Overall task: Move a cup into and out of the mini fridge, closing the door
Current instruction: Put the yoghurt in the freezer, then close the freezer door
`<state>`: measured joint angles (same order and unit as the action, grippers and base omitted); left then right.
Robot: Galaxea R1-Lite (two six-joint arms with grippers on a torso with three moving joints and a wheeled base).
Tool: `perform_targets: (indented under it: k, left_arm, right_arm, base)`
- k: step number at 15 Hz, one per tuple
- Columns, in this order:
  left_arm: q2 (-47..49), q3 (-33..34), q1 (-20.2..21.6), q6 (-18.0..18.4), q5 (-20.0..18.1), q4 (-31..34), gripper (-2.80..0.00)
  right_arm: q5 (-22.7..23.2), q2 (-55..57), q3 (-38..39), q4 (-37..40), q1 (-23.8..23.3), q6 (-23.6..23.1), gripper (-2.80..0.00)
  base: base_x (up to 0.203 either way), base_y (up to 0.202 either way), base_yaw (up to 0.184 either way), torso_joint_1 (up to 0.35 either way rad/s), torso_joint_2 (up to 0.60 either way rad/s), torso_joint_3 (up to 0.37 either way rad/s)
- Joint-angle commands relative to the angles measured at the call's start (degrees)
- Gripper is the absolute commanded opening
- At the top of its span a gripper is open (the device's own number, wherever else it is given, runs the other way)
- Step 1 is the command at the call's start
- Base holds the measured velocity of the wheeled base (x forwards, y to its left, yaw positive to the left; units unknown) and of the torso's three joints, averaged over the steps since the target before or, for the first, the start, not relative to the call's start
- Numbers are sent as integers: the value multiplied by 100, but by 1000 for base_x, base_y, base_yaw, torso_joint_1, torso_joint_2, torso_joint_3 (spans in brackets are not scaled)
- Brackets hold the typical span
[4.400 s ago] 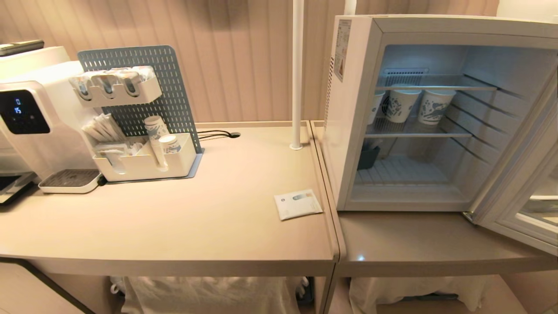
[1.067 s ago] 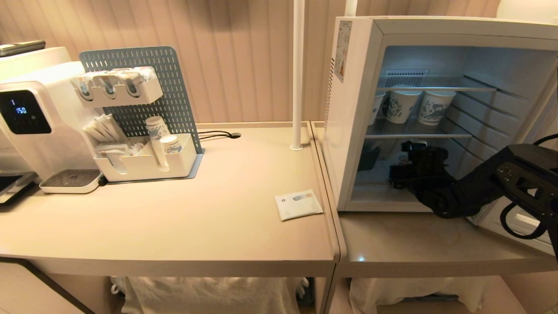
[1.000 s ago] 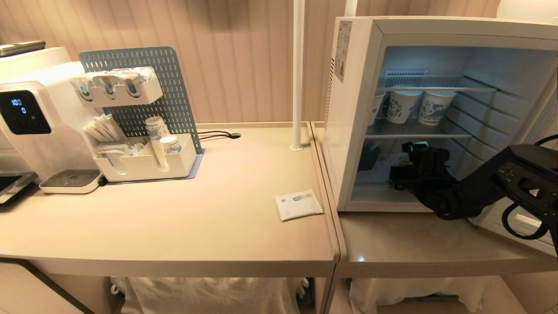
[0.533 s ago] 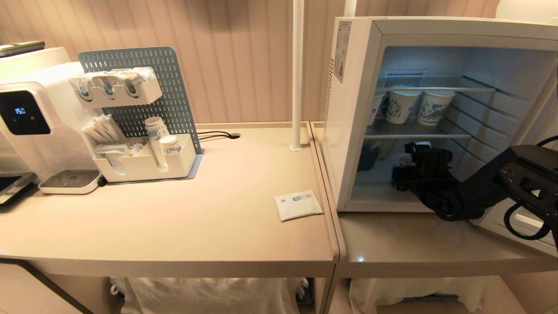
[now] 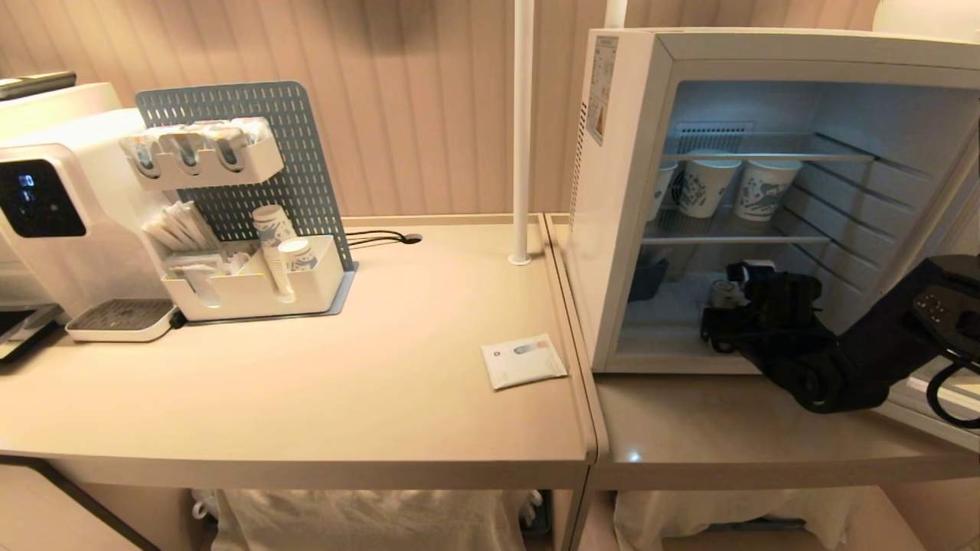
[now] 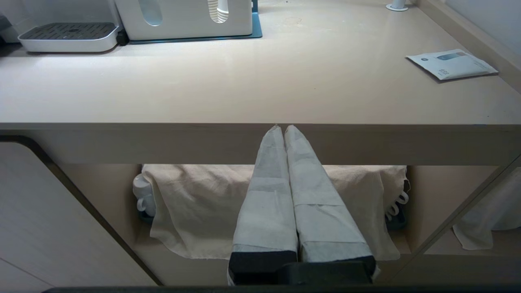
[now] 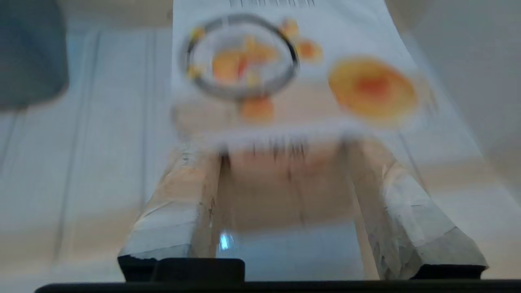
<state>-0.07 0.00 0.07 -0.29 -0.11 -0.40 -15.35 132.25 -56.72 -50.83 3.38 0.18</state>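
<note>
**White cup released on fridge floor**

Head view: right gripper is still inside the mini fridge; the cup stands on the bottom floor.

Left wrist view: left gripper parked, closed.

Right wrist view: fingers spread wide, cup free. Door closing remains.
</note>
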Motion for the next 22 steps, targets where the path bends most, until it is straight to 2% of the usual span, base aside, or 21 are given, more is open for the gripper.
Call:
perform_targets:
  k: [1,6,9,13,17,21,22]
  left_arm:
    - [4,9,1,3,-6,-4,-280]
    - [-1,9,1,-6,3,-4,-280]
    - [-1,9,1,-6,3,-4,-280]
    - [-1,9,1,-6,1,-4,-280]
    - [-1,9,1,-6,0,-4,-280]
    - [-1,9,1,-6,-2,-4,-280]
    - [-1,9,1,-6,3,-4,-280]
  right_arm:
    - [70,-376,353,-172,21,1,0]
    - [129,-209,303,-182,49,5,0]
    - [133,-526,540,-179,74,27,0]
    - [407,-1411,1476,-182,132,26,0]
    - [480,-2313,2330,-190,175,50,0]
    - [494,-3881,3340,-153,232,46,0]
    - [493,-4423,3588,-91,270,44,-280]
  base:
    - [0,0,0,0,0,0]
    - [0,0,0,0,0,0]
    - [0,0,0,0,0,0]
    - [0,0,0,0,0,0]
    - [0,0,0,0,0,0]
    - [0,0,0,0,0,0]
    - [0,0,0,0,0,0]
